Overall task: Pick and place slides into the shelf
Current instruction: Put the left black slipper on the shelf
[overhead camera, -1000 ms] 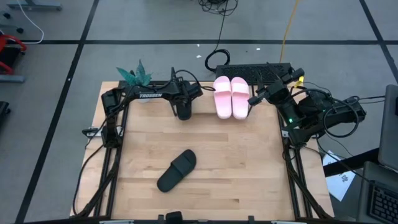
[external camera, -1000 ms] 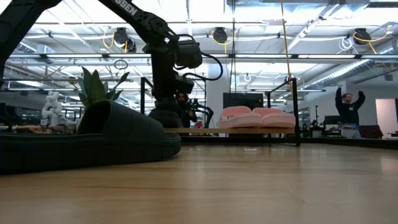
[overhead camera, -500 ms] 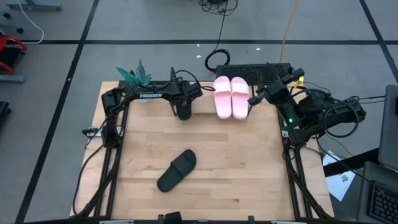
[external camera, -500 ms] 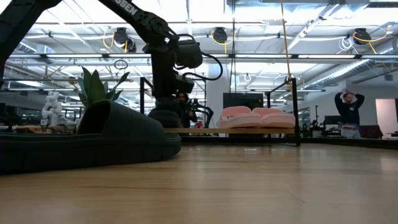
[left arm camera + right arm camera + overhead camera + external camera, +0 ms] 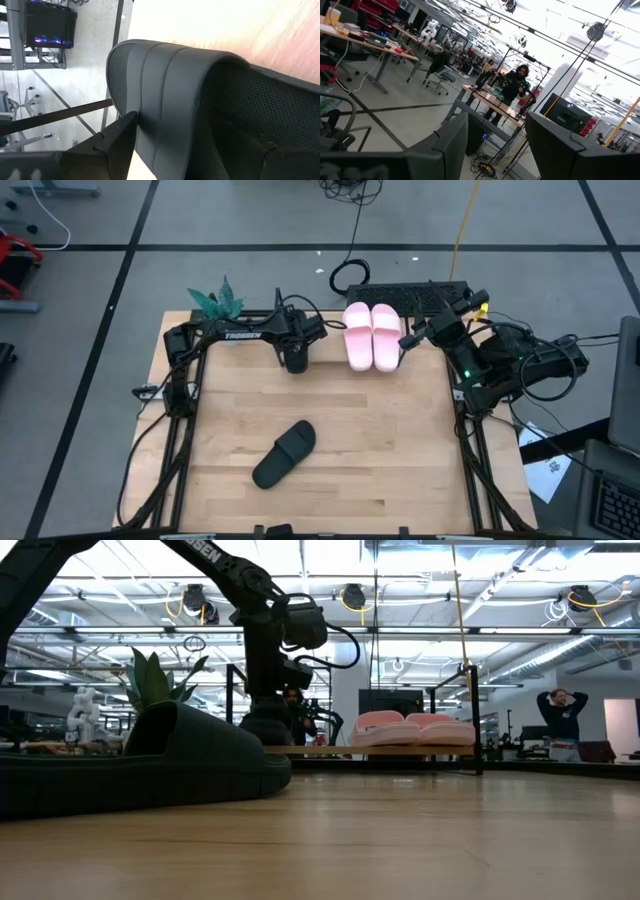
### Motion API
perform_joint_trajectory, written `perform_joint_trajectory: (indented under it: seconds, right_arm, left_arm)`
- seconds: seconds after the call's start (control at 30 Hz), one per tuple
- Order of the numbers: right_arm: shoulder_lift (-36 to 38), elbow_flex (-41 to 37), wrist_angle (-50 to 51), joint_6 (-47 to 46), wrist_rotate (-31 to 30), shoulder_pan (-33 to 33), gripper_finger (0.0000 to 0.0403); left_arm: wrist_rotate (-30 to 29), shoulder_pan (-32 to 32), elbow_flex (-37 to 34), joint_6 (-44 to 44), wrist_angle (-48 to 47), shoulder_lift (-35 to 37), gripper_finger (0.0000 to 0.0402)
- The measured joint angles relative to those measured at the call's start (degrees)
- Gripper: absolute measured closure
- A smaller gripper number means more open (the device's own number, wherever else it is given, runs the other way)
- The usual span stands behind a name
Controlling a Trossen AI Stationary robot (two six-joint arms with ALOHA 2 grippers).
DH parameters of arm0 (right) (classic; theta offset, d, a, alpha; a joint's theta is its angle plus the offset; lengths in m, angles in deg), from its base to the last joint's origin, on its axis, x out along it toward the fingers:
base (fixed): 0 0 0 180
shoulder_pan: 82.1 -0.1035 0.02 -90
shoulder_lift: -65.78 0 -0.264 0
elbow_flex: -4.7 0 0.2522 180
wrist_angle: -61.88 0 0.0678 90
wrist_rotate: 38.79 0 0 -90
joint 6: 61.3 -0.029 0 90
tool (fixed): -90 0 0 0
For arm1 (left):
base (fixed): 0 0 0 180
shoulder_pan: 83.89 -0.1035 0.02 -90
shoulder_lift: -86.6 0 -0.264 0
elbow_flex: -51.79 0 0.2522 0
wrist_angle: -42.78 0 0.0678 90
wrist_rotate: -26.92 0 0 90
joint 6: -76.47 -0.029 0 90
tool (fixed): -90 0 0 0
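Observation:
One black slide (image 5: pixel 170 100) sits on the shelf (image 5: pixel 330 751) at the table's far edge. My left gripper (image 5: pixel 293 360) is over it, slanting down and open, with a finger on each side of the strap. Two pink slides (image 5: pixel 371 335) rest side by side, soles down, on the shelf to its right. Another black slide (image 5: pixel 285 453) lies sole down on the tabletop toward the near edge, filling the left of the low view (image 5: pixel 150 765). My right gripper (image 5: pixel 495 130) is raised at the far right (image 5: pixel 410 338), open, with nothing between its fingers. My left gripper's fingers (image 5: pixel 117 145) stand on either side of the black slide's strap (image 5: pixel 165 80), coming slanting down from above and lying across it. Whether they touch the strap I cannot tell. The slide rests on the shelf.
A green plant (image 5: pixel 216 300) stands at the far left corner. A black keyboard (image 5: pixel 410 296) lies behind the shelf. Bare tabletop (image 5: pixel 380 450) lies right of the loose black slide. A person (image 5: pixel 560 720) stands in the room beyond.

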Motion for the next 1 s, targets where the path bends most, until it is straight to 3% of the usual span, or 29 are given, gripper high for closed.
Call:
perform_joint_trajectory:
  seconds: [0.9, 1.0]
  right_arm:
    - [0.0, 0.0, 2.2, -1.4, 0.0, 0.0, 0.0213]
    - [0.0, 0.0, 2.2, -1.4, 0.0, 0.0, 0.0213]
  left_arm:
    - [-3.1, 2.8, 0.0, -1.4, -0.3, 0.9, 0.0151]
    - [-6.3, 3.6, 0.0, -1.5, -1.4, 0.9, 0.0151]
